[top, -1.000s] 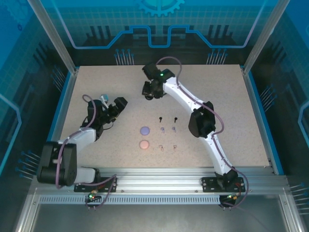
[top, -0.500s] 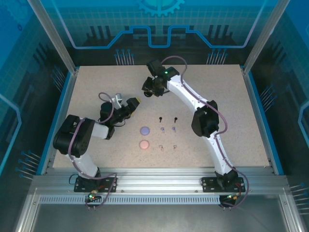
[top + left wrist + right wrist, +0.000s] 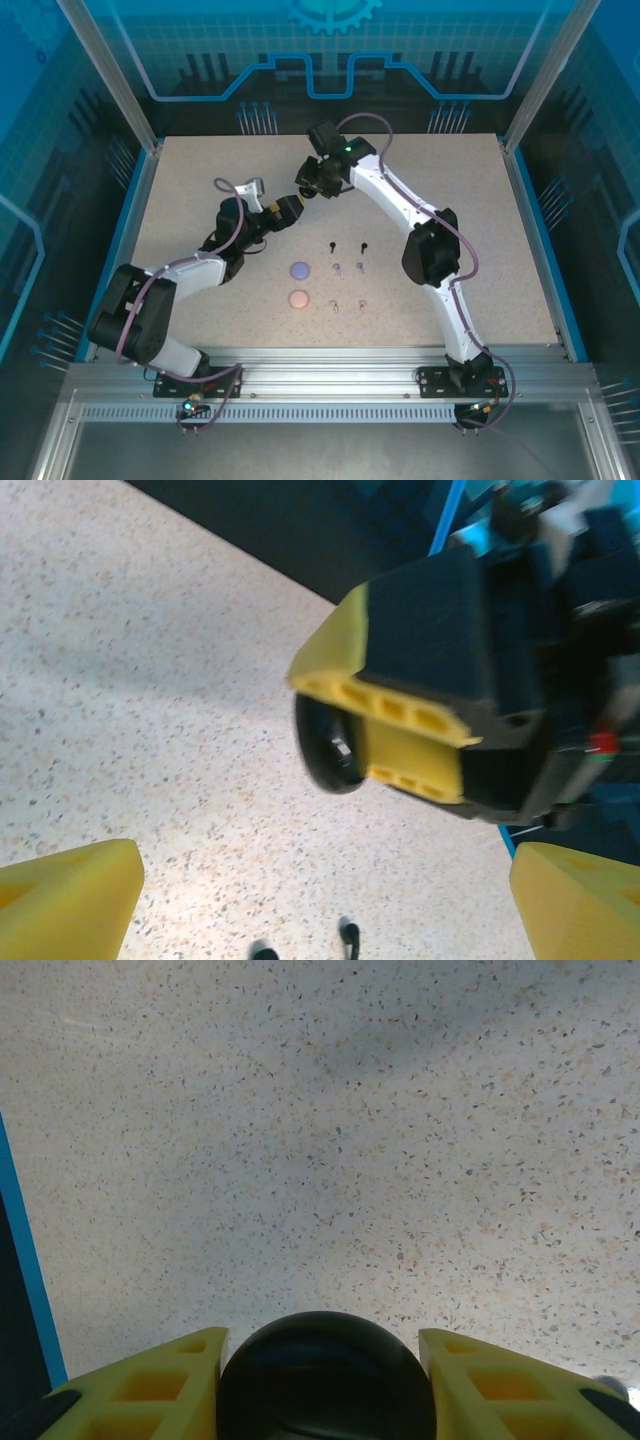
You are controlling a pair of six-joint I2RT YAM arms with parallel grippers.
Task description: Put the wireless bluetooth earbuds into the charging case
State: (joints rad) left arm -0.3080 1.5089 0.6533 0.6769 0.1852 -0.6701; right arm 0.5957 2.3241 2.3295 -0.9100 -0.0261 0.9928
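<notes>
A speckled bench (image 3: 480,190) carried two round charging cases and six tiny earbuds, and a third case was held in a gripper.

The lavender case (image 3: 299,270) lay near the middle of the bench. The pink case (image 3: 297,299) lay just on its near side, towards the arm bases, close to it but not touching.

To the right of the lavender case, the earbuds sat in three rows of two:
- The black pair (image 3: 329,246) was in the row just beyond the lavender case.
- The lavender pair (image 3: 337,268) was level with the lavender case.
- The beige pair (image 3: 334,305) was in the row on its near side.

All six earbuds lay loose on the bench, and none was in a case.

The third case, the black case (image 3: 325,1380), was well beyond the lavender case. It was held in the right gripper (image 3: 307,190), whose yellow jaws were clenched on either side of its round body.

The left gripper (image 3: 287,208) was beyond the lavender case too, just beside the right gripper. Its jaws were released and spread wide, with nothing between them. The left wrist camera faced the black case in the right gripper, with two black earbuds at the bottom edge of its view.
</notes>
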